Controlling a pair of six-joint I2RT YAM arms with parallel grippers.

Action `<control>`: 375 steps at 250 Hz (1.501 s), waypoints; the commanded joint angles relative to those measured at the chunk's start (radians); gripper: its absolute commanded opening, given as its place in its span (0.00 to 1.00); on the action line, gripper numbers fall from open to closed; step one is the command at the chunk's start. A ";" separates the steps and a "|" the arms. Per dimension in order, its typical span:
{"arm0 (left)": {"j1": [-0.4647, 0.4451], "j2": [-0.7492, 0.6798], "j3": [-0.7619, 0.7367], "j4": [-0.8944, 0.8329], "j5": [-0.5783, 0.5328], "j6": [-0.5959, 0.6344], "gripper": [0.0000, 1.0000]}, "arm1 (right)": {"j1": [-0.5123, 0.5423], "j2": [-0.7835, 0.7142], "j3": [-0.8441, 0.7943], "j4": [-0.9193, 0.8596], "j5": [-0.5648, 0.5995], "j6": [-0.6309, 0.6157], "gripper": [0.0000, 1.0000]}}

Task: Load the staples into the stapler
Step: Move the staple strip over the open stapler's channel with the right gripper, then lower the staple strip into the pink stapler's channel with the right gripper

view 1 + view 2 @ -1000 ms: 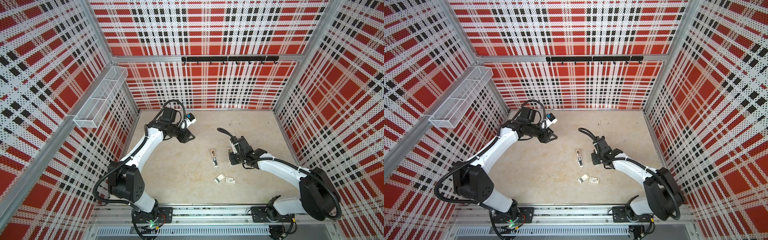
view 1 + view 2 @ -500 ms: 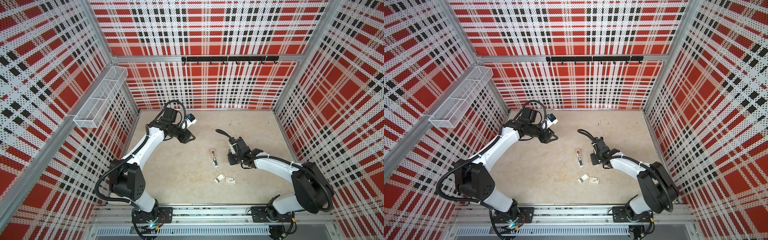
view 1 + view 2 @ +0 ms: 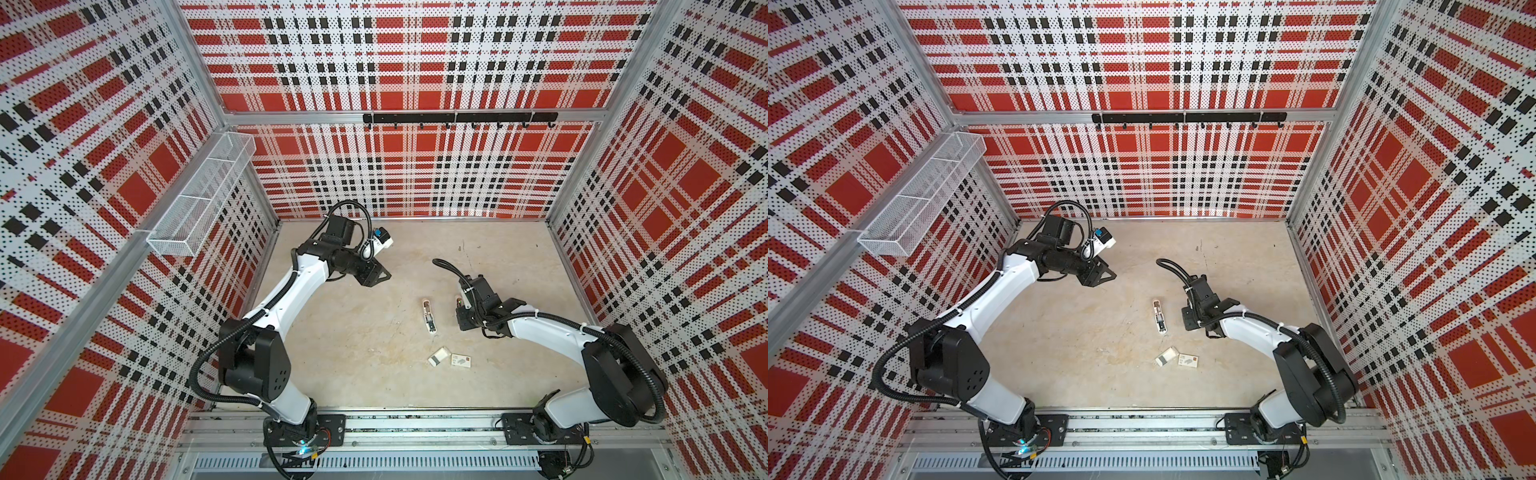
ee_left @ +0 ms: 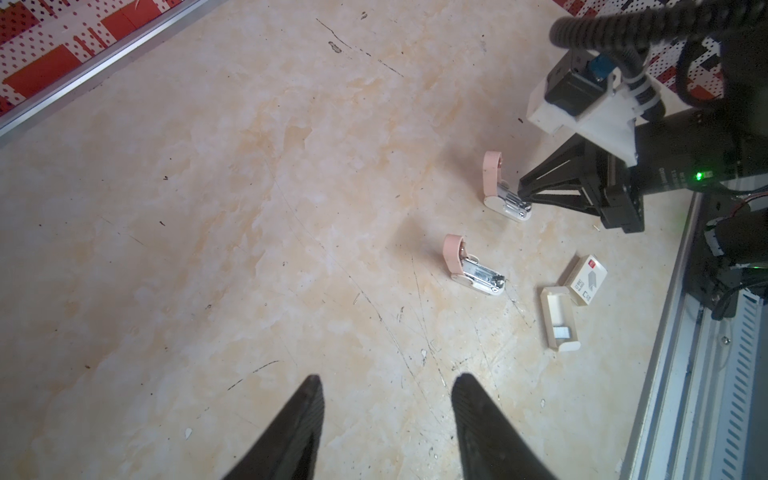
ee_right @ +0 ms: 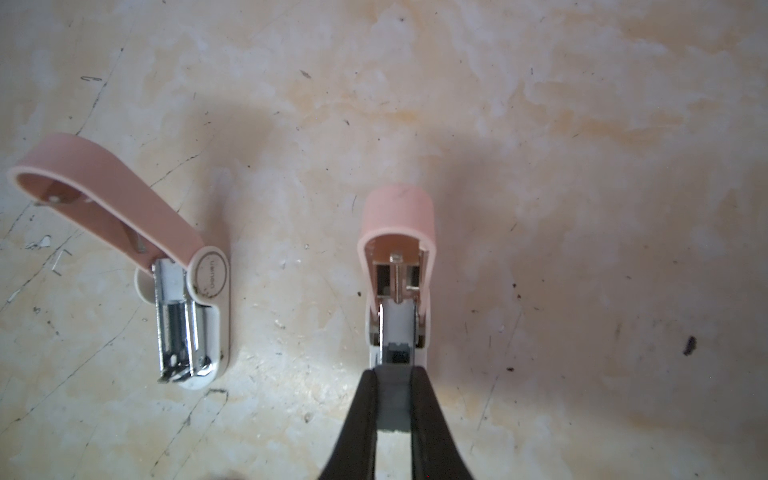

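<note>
Right gripper (image 5: 397, 374): jaws nearly together, pinching a grey strip of staples (image 5: 395, 409) by its sides.
Left gripper (image 4: 386, 415): jaws apart with nothing between them, hanging over bare table (image 4: 208, 208) toward the back left, well apart from the work.
Stapler (image 5: 397, 232): flat on the table straight ahead of the right fingertips, pink lid swung up at the far end, metal channel (image 5: 397, 322) open and facing up.
Key relation: the strip's long axis runs in line with the channel. Its front end sits at the channel's near mouth; how far in it reaches cannot be told.
Second stapler (image 5: 191, 316): beside the first, also open, apart from both grippers.
Tray (image 4: 559, 307) and sleeve (image 4: 584, 280): side by side near the table's front edge; a short spare piece (image 4: 563, 332) lies in the tray.
Nearer arm: the right one, right at the stapler.
Step, as judged: feeding the strip in. The next move calls for a straight push along that axis, with the strip kept level so it does not jam on the channel walls.
</note>
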 commanded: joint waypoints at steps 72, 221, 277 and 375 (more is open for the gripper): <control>-0.001 -0.003 0.015 0.002 0.018 -0.008 0.55 | -0.004 0.029 -0.015 0.058 -0.008 0.014 0.00; 0.000 -0.006 0.013 0.003 0.017 -0.007 0.55 | -0.004 0.022 -0.042 0.073 0.000 0.027 0.00; -0.001 -0.006 0.011 0.005 0.021 -0.011 0.55 | -0.004 0.032 -0.045 0.075 -0.005 0.028 0.00; -0.001 -0.003 0.019 0.006 0.019 -0.011 0.55 | -0.004 -0.013 -0.044 0.075 0.000 0.025 0.00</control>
